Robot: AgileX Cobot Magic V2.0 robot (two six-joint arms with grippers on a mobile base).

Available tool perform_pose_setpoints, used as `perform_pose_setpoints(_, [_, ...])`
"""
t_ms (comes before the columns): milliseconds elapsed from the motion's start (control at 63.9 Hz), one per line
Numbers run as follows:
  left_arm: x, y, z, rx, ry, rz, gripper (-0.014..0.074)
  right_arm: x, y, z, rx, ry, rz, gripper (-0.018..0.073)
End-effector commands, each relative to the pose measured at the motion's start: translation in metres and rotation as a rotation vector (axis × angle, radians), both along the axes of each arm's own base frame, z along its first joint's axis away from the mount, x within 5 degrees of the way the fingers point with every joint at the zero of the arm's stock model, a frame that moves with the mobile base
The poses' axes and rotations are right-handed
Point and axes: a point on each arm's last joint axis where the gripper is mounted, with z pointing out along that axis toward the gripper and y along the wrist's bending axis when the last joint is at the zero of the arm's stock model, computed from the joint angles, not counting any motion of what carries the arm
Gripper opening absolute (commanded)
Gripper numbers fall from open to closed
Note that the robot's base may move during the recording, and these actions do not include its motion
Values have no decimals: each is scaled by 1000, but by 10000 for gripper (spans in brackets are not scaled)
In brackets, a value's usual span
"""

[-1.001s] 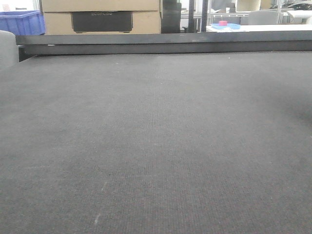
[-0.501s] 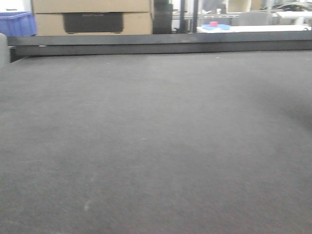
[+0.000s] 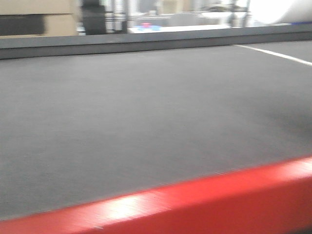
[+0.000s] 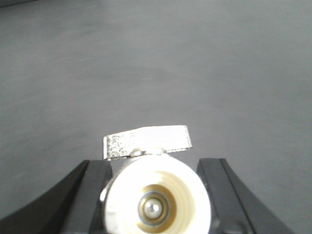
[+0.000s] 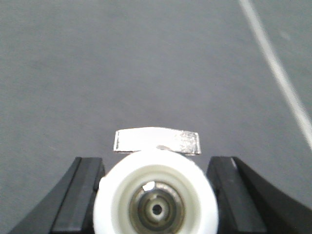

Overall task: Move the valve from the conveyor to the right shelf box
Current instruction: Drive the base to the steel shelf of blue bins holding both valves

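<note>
Two white valves hang over the grey conveyor [image 3: 146,107], one valve [image 4: 157,200] clamped tight in the left claw [image 4: 153,165], the other valve [image 5: 156,195] in the right claw [image 5: 155,163], each pinched across its body, likely to stop twisting on the carry to the shelf box.

Front view motion-blurred; glare on red rail [image 3: 122,207]; wrist views soft

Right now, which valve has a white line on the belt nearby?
The right gripper's valve: a white line marks the conveyor beside it. The left gripper's valve has none.
</note>
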Motion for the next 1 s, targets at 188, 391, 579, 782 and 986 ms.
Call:
perform_pose_setpoints(188, [-2, -1, 7, -17, -58, -2, -111, -2, -1, 12, 0, -92, -7, -154])
perform_pose_setpoints(391, [-2, -1, 7, -17, -58, -2, -111, -2, -1, 12, 0, -92, -7, -154])
perform_pose_setpoints(579, [-2, -1, 7, -17, -58, -2, -111, -2, -1, 12, 0, -92, -7, -154])
perform_pose_setpoints(782, [-2, -1, 7, -17, -58, -2, -111, -2, -1, 12, 0, -92, -7, -154])
perform_pose_setpoints(986, [-2, -1, 7, -17, -58, -2, -111, -2, -1, 12, 0, -92, -7, -154])
